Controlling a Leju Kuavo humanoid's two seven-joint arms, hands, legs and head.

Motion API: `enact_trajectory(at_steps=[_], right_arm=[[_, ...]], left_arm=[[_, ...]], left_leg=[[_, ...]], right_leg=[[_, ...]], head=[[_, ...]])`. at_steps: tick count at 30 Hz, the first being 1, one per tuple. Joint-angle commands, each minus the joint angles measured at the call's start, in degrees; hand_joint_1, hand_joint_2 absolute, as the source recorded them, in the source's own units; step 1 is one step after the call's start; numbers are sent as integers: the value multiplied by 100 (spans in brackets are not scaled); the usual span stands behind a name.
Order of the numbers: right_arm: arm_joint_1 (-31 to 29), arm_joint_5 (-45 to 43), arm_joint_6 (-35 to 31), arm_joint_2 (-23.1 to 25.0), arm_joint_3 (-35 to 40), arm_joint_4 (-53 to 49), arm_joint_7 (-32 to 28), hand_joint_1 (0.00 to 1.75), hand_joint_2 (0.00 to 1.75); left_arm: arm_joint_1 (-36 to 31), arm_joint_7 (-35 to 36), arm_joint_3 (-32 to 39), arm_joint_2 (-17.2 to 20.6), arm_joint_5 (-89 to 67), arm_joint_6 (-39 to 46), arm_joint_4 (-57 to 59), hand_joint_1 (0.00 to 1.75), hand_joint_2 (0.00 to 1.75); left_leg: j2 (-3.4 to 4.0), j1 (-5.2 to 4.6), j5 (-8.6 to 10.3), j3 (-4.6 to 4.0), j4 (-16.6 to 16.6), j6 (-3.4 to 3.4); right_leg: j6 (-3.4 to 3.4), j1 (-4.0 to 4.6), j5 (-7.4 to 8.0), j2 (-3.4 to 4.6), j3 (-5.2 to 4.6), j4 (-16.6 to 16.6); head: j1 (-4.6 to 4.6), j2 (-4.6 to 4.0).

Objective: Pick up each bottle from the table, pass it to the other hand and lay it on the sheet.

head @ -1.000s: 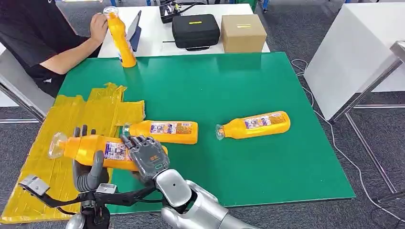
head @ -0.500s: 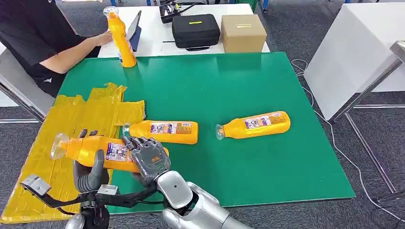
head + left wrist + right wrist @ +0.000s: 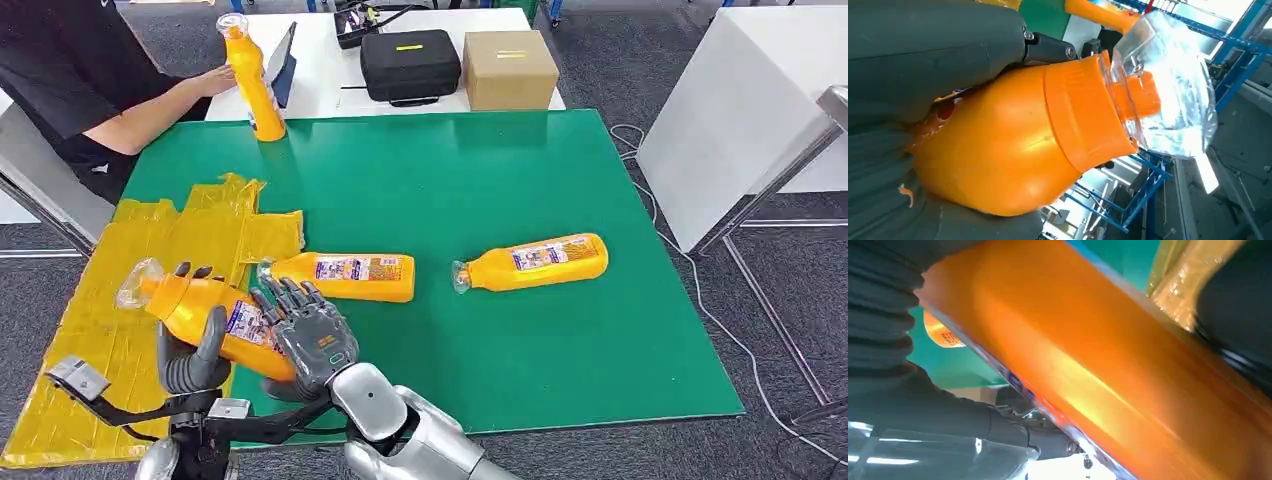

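An orange bottle (image 3: 200, 305) with a clear cap hangs tilted over the near left of the table, cap end raised towards the yellow sheet (image 3: 150, 235). My left hand (image 3: 190, 355) grips its neck end from below. My right hand (image 3: 310, 335) lies over its base end and holds it too. In the left wrist view the bottle's shoulder and cap (image 3: 1088, 115) sit against my left hand (image 3: 923, 45). The right wrist view has the bottle's body (image 3: 1098, 365) close against my right hand (image 3: 883, 315). Two more orange bottles (image 3: 345, 276) (image 3: 535, 261) lie on the green mat (image 3: 480, 180).
A third orange bottle (image 3: 252, 80) stands upright at the mat's far left corner, next to a seated person's hand (image 3: 215, 80). Behind the mat, a white table carries a black case (image 3: 410, 62) and a cardboard box (image 3: 508, 68). A white cabinet (image 3: 750, 110) stands to the right.
The held bottle has tilted, its cap end rising and swinging towards the sheet. My left hand has closed further round it. The person's hand has let go of the upright bottle.
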Motion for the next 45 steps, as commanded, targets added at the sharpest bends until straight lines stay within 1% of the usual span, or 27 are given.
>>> enact_trajectory(at_steps=[1, 4, 6, 8, 9, 10, 11, 13, 14, 16, 18, 20, 21, 22, 24, 25, 28, 29, 31, 32, 33, 34, 36, 37, 40, 44, 45], right_arm=[[345, 49, -28, -678, -933, -1351, -225, 0, 0], [562, 100, -207, -719, -1673, -1842, -204, 0, 0], [790, 196, -207, -817, -2005, -2194, -302, 0, 0], [990, 325, -136, -799, -2210, -2353, -382, 0, 0], [1069, 390, -86, -790, -2254, -2398, -418, 0, 0], [1109, 421, -62, -783, -2260, -2417, -438, 0, 0], [1149, 445, -33, -803, -2249, -2455, -466, 0, 0], [1175, 444, -36, -817, -2239, -2468, -464, 0, 0], [1223, 439, -45, -882, -2212, -2500, -474, 0, 0], [1322, 346, -99, -982, -2206, -2575, -545, 0, 0], [1332, 280, -136, -1064, -2218, -2604, -565, 0, 0], [1244, 216, -140, -1099, -2226, -2578, -558, 0, 0], [1179, 176, -111, -1087, -2241, -2558, -552, 0, 0], [1151, 161, -94, -1080, -2252, -2552, -550, 0, 0], [1097, 84, -21, -1052, -2284, -2575, -523, 0, 0], [1097, 84, -21, -1052, -2284, -2575, -523, 0, 0], [1013, -10, 112, -1133, -2221, -2620, -540, 0, 0], [1009, -15, 114, -1136, -2221, -2621, -540, 0, 0], [1009, -15, 114, -1136, -2221, -2621, -540, 0, 0], [1009, -28, 128, -1141, -2210, -2610, -549, 0, 0], [980, -70, 155, -1154, -2182, -2579, -587, 0, 0], [914, -104, 167, -1142, -2155, -2474, -628, 0, 0], [878, -113, 164, -1132, -2132, -2396, -659, 0, 0], [878, -113, 164, -1132, -2132, -2396, -659, 0, 0], [878, -113, 164, -1132, -2132, -2396, -659, 0, 0], [796, -184, 117, -1104, -2060, -2217, -789, 0, 0], [764, -155, 66, -1078, -2057, -2130, -820, 0, 0]], left_arm=[[-251, -122, 492, 80, 72, 208, -105, 175, 175], [-192, -338, 933, 52, -284, 653, -570, 175, 175], [-215, -454, 1067, 83, -685, 867, -830, 175, 175], [-305, -703, 1075, 88, -1391, 1266, -980, 175, 175], [-402, -833, 1016, 133, -1891, 1590, -1059, 175, 175], [-457, -1042, 986, 191, -2581, 2100, -1111, 175, 175], [-500, -1089, 899, 228, -3075, 2528, -1174, 175, 175], [-508, -1039, 834, 291, -3183, 2635, -1256, 175, 175], [-497, -1141, 738, 398, -3900, 3213, -1223, 175, 175], [-429, -1235, 659, 552, -4559, 3857, -1164, 175, 175], [-428, -1161, 519, 736, -5033, 4186, -928, 175, 175], [-520, -1015, 355, 922, -5966, 4709, -525, 175, 175], [-581, -1000, 397, 893, -6182, 4780, -401, 175, 175], [-603, -1016, 411, 875, -6196, 4780, -366, 175, 175], [-646, -1055, 594, 786, -6904, 4780, -94, 175, 175], [-646, -1055, 594, 786, -6904, 4780, -94, 175, 175], [-620, -999, 726, 900, -7709, 4780, 642, 175, 175], [-625, -1259, 917, 820, -7661, 4780, 762, 175, 175], [-625, -1259, 917, 820, -7661, 4780, 762, 175, 175], [-629, -1249, 983, 810, -7861, 4780, 928, 175, 175], [-631, -1081, 1007, 855, -8288, 4780, 1212, 175, 175], [-638, -1308, 1388, 753, -8470, 4780, 1767, 175, 175], [-654, -1527, 1682, 710, -8574, 4780, 2132, 175, 175], [-654, -1527, 1682, 710, -8574, 4780, 2132, 175, 175], [-654, -1527, 1682, 710, -8574, 4780, 2132, 175, 175], [-640, -1550, 2210, 603, -9025, 4780, 2637, 175, 175], [-493, -1406, 2083, 719, -8937, 4780, 2676, 175, 175]], left_leg=[[-26, 8, -1, 5, 2, -11], [-8, 6, -3, 2, 3, -10], [-15, 10, -5, 1, 7, -13], [-21, 7, -1, -3, 4, -10], [-31, 11, -4, 2, 6, -14], [-32, 11, -3, -1, 7, -13], [-25, 6, 0, -4, 4, -9], [-24, 9, -3, -3, 7, -13], [-18, 6, -1, -4, 3, -10], [-17, 7, -2, 6, 0, -12], [-20, 7, -1, 14, -6, -14], [-21, 7, -3, 18, -5, -17], [-16, 2, 1, 8, -5, -9], [-19, 9, -5, 20, -4, -20], [-22, 5, 1, 16, -5, -16], [-19, 4, 1, 16, -4, -15], [-10, 0, 2, 15, -8, -11], [-2, 1, 0, 24, -11, -15], [0, 0, -1, 24, -12, -13], [-3, 0, 0, 13, -7, -10], [-3, 2, -3, 22, -7, -16], [-3, 5, -5, 22, -6, -18], [4, -4, -1, 25, -14, -9], [12, -4, -1, 37, -21, -14], [6, 2, -3, 20, -7, -13], [0, 4, -3, 21, -8, -14], [11, 2, -3, 21, -10, -10]], right_leg=[[0, 7, -5, -26, 20, -9], [0, 6, -2, -7, 13, -5], [-1, 10, -4, -14, 16, -4], [-1, 7, -3, -20, 12, -4], [-2, 12, -7, -30, 22, -7], [-2, 12, -6, -30, 19, -6], [-1, 7, -3, -22, 10, -4], [-2, 10, -5, -22, 13, -3], [-1, 7, -2, -16, 9, -3], [-2, 7, -3, -16, 19, -8], [-2, 7, -3, -19, 28, -14], [-2, 7, -5, -20, 32, -14], [-1, 3, -1, -14, 17, -9], [-3, 9, -5, -19, 35, -14], [-2, 6, -2, -21, 29, -12], [-2, 4, -2, -19, 28, -10], [-1, 0, 1, -7, 22, -10], [-2, 1, 2, -1, 31, -14], [-1, 0, 1, 0, 30, -14], [-1, 0, 0, -4, 20, -8], [-3, 3, -2, -4, 30, -11], [-3, 6, -3, -4, 32, -12], [-1, -3, 1, 5, 27, -12], [-2, -4, 2, 12, 37, -19], [-2, 4, 1, 6, 26, -10], [-2, 5, 0, 2, 27, -11], [-1, 4, 2, 13, 24, -12]], head=[[4, 0], [2, 0], [4, 2], [0, 0], [0, 0], [2, 2], [0, 0], [2, 0], [2, 0], [0, 0], [2, 0], [2, 0], [0, 0], [2, 0], [0, 0], [2, 0], [2, 0], [-2, 0], [2, 0], [2, 0], [2, 0], [2, 0], [0, 0], [0, 0], [0, 0], [0, 0], [0, 2]])
